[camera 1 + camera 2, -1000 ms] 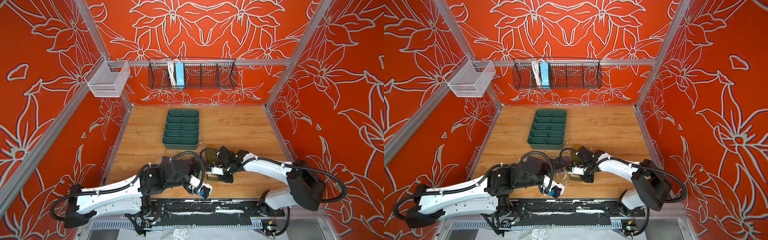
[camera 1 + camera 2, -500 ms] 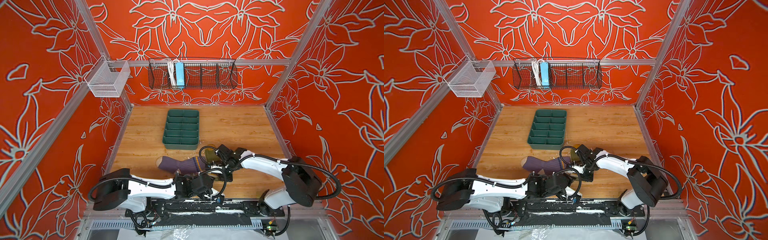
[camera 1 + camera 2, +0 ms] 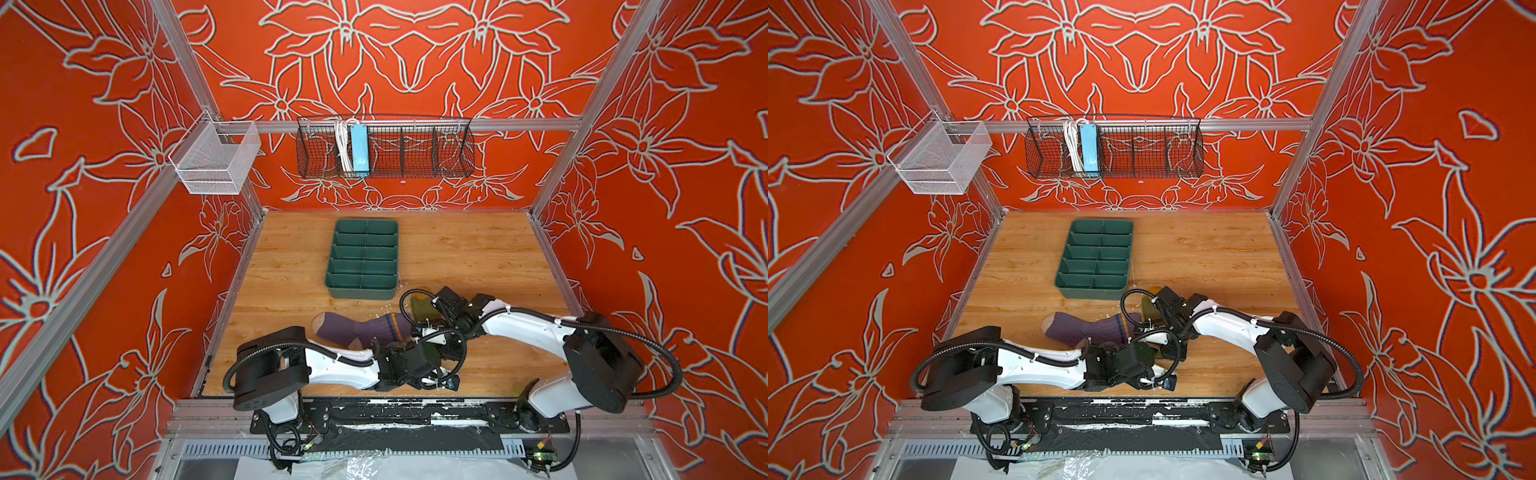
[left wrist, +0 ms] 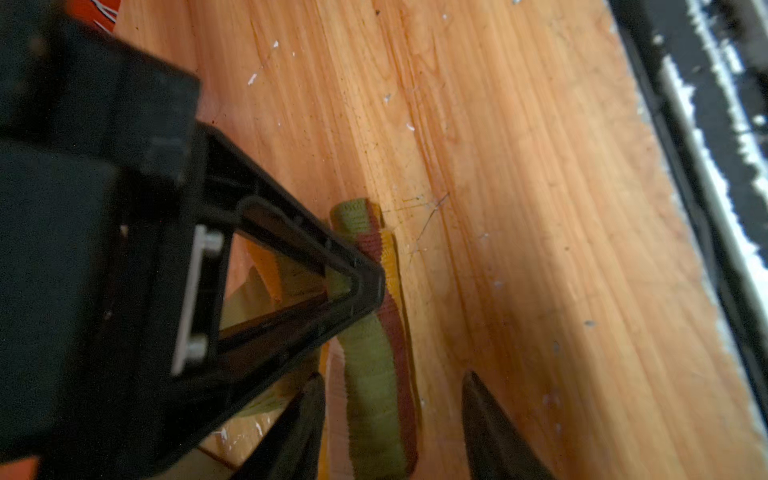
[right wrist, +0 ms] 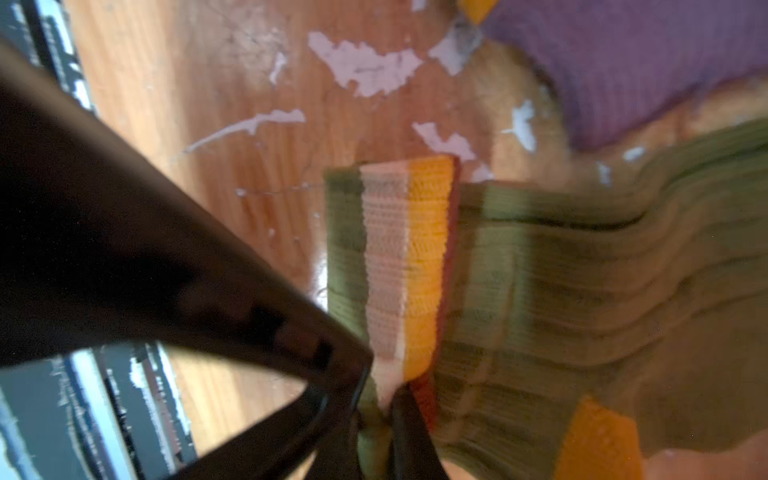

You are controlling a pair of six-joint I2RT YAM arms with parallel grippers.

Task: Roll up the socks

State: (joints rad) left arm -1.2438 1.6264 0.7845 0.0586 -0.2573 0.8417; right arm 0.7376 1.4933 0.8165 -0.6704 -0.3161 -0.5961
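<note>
The purple sock lies flat on the counter just in front of the green tray, toe to the left and striped cuff to the right. Beside that cuff sits the olive sock, mostly hidden under the right arm in both top views. The right hand is pinched tight on the olive sock's striped cuff, the band standing up from the wood between its fingertips. The left hand has its jaws apart around the same cuff: one fingertip is close against the fabric, while bare wood shows between the sock and the other. Both hands meet low over the near part of the counter, right of the purple sock
</note>
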